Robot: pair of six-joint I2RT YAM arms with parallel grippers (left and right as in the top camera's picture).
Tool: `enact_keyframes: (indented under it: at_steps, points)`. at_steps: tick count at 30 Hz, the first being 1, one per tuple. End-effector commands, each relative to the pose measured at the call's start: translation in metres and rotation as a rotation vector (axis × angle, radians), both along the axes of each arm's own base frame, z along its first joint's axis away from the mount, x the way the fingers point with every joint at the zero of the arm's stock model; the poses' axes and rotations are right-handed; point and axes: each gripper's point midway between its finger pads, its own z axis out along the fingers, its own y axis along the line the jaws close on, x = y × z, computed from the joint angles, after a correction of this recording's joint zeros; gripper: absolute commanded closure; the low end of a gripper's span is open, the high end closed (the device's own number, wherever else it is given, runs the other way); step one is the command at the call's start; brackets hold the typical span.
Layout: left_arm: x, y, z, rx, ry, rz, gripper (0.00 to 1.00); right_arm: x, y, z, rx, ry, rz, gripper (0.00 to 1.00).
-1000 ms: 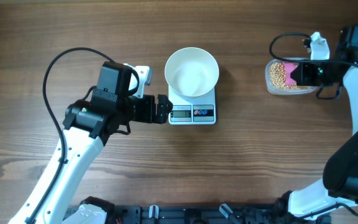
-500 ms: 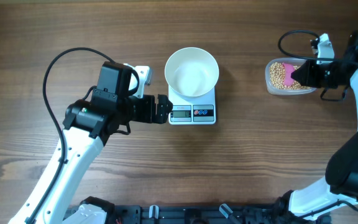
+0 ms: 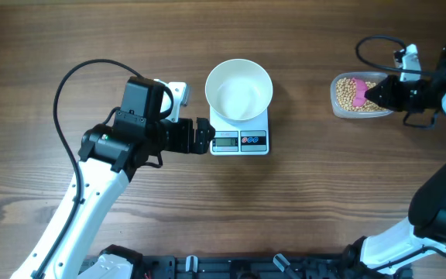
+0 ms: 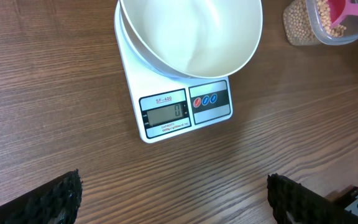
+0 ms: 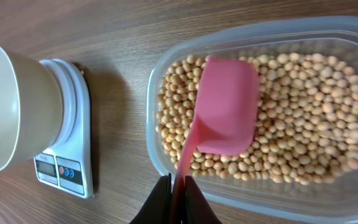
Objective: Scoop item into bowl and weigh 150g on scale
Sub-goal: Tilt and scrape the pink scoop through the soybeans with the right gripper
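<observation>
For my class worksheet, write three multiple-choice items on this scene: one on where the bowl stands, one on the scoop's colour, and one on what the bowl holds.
1. Where does the bowl stand?
A. on the scale
B. on a tray
C. on bare wood

2. What colour is the scoop in the tub of beans?
A. blue
B. pink
C. green

3. What is in the bowl?
A. beans
B. nothing
C. a spoon

Answers:
1 A, the scale's display panel shows just below the bowl's rim.
2 B, the scoop is pink against the tan beans.
3 B, the bowl's white inside is bare.
</observation>
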Motion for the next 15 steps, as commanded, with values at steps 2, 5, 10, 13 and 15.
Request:
enact_keyframes:
  at_steps: [2, 5, 10, 13, 15]
  points:
    - [-0.0028, -0.0031, -0.0031, -0.003, 0.005, -0.025, 0.0, -0.0057, 0.0018, -0.0079, 0.087, 0.037, -0.026, 0.96]
    - [-0.0028, -0.0031, -0.0031, -0.003, 0.005, -0.025, 0.0, -0.0079, 0.0, -0.0067, 0.111, 0.041, -0.037, 0.96]
    - [-0.0028, -0.0031, -0.0031, -0.003, 0.005, -0.025, 0.0, -0.007, 0.0042, -0.0041, 0.181, 0.031, -0.037, 0.96]
    - [-0.0028, -0.0031, -0.0031, -0.003, 0.005, -0.025, 0.0, -0.0072, 0.0032, -0.0074, 0.208, 0.04, -0.046, 0.96]
    - [-0.0028, -0.0031, -0.0031, -0.003, 0.005, -0.025, 0.0, -0.0065, 0.0031, -0.0091, 0.251, 0.045, -0.058, 0.96]
